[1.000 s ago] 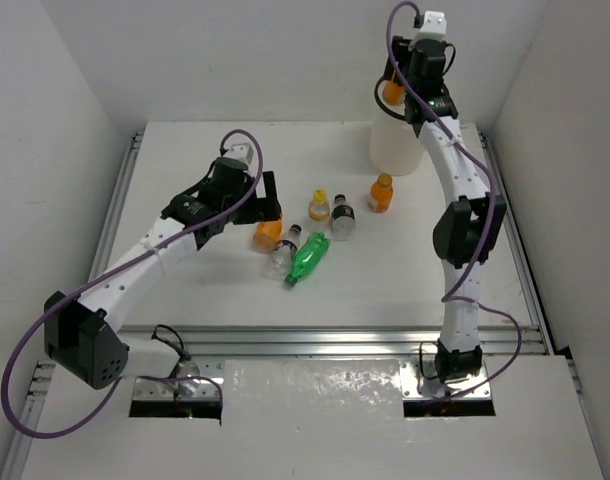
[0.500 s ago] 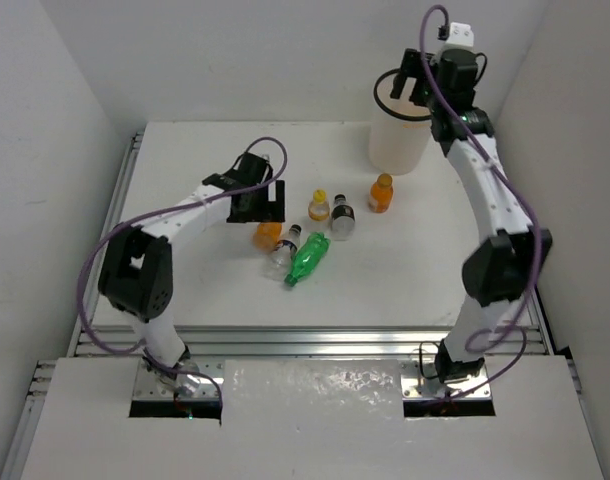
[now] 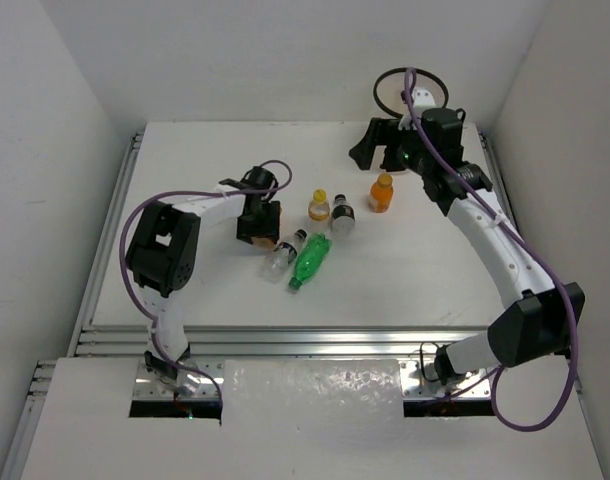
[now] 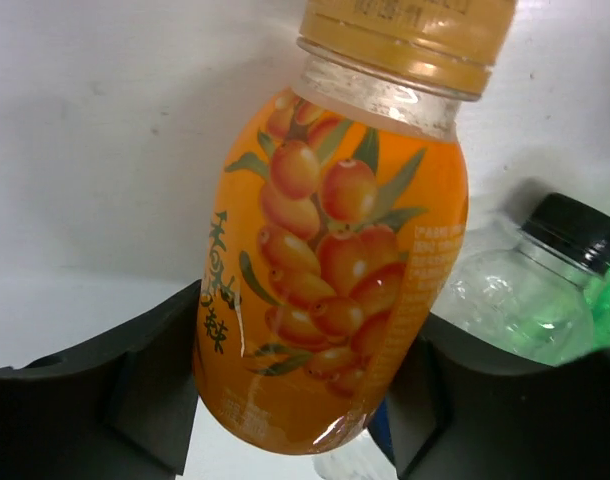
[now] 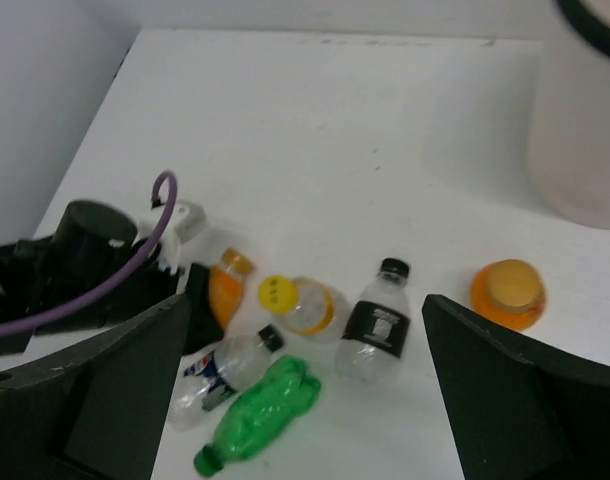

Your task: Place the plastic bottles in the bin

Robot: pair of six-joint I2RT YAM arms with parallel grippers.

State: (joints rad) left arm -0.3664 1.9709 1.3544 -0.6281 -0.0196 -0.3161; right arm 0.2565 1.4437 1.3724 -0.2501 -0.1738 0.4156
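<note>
Left wrist view: the orange bottle [image 4: 330,250] lies on the table [image 4: 85,150], between the fingers of the left gripper [image 4: 305,340]. Is it clamped?
— Yes. Both fingers press against its sides. I'm squeezing across the fat body, not the neck. Then lift straight up, so the clear bottle [image 4: 515,290] just beside it isn't dragged.
And the right gripper [image 5: 305,310]?
— Wide open, holding nothing, near the bin [image 5: 585,140]. The bin stands far right, well apart from this bottle, so carry it high over the rim.
</note>
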